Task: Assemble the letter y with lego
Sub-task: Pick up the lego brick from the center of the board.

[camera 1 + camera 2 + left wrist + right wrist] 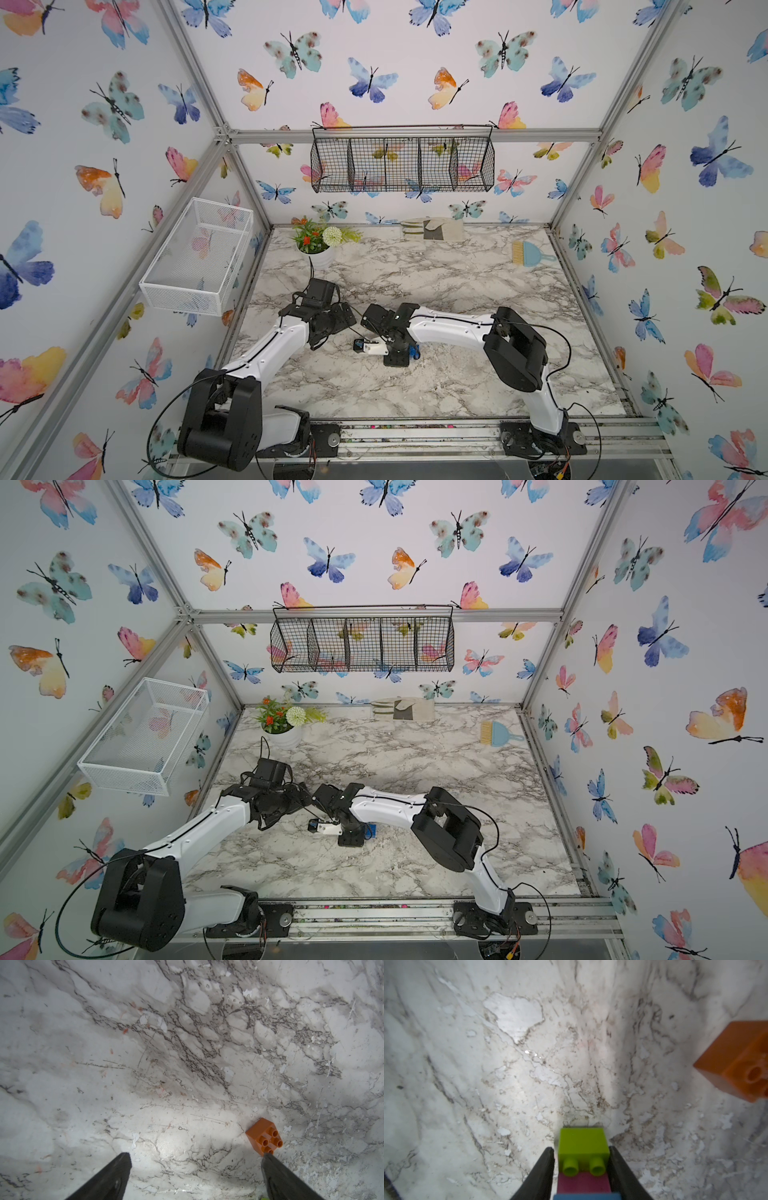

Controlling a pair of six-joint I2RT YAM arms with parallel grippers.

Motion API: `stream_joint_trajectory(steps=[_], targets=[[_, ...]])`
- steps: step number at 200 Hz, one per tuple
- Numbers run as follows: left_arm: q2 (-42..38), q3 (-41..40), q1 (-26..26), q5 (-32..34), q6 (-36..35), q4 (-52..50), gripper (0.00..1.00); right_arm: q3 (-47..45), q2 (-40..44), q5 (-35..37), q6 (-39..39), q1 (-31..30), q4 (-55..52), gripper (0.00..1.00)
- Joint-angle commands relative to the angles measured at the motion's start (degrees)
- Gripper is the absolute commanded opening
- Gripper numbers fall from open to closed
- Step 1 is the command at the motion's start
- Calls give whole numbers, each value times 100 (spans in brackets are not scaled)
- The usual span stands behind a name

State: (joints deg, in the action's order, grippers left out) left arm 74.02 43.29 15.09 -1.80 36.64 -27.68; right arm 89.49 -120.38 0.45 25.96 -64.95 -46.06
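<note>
Right claw [581,1147]: its two dark fingers [542,1174] press against opposite sides of the partial letter y [591,1151], which I hold pinched between them. This is a joined column of lego: a lime green brick [581,1140] at the far end with two studs facing the camera, a pink brick [583,1184] behind it, and the edge of a blue brick [586,1196] nearest the wrist. The green end lies at the marble bench [512,1076]; I cannot tell whether it touches. An orange brick [737,1059] stands apart from the column, off to one side, studs up. Left claw [195,1155]: spread wide and holding nothing, with bare bench [166,1064] between its fingers [116,1174]. One fingertip overlaps the lower corner of the same orange brick [264,1136]; contact cannot be judged. In both top views the left arm [266,353] and right arm [449,328] meet wrist to wrist over the near middle of the bench [457,282], hiding the bricks. Along the far edge stand a flower pot [318,247], a glove [432,228] and a blue brush [530,253]. A white mesh basket [195,257] and a black wire basket [403,164] hang on the walls.
</note>
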Motion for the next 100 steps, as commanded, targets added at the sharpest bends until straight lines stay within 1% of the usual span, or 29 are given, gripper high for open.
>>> stream_joint_trajectory(steps=[1,27,62,82,92,100], targets=[[-50,-38,-25,-2,9,-45,98,89,-175,-128,-72,-44,-166,44],[-37,-38,-31,1,7,-53,98,119,-226,-192,-98,-44,-187,43],[-46,-40,-21,12,20,-44,98,173,-276,-194,-97,-42,-245,39],[-42,-40,-23,5,27,-49,98,217,-307,-237,-97,-39,-258,34],[-45,-40,-24,5,27,-50,98,239,-312,-238,-98,-44,-280,31],[-53,-40,-14,8,27,-53,98,253,-316,-229,-94,-40,-289,30]])
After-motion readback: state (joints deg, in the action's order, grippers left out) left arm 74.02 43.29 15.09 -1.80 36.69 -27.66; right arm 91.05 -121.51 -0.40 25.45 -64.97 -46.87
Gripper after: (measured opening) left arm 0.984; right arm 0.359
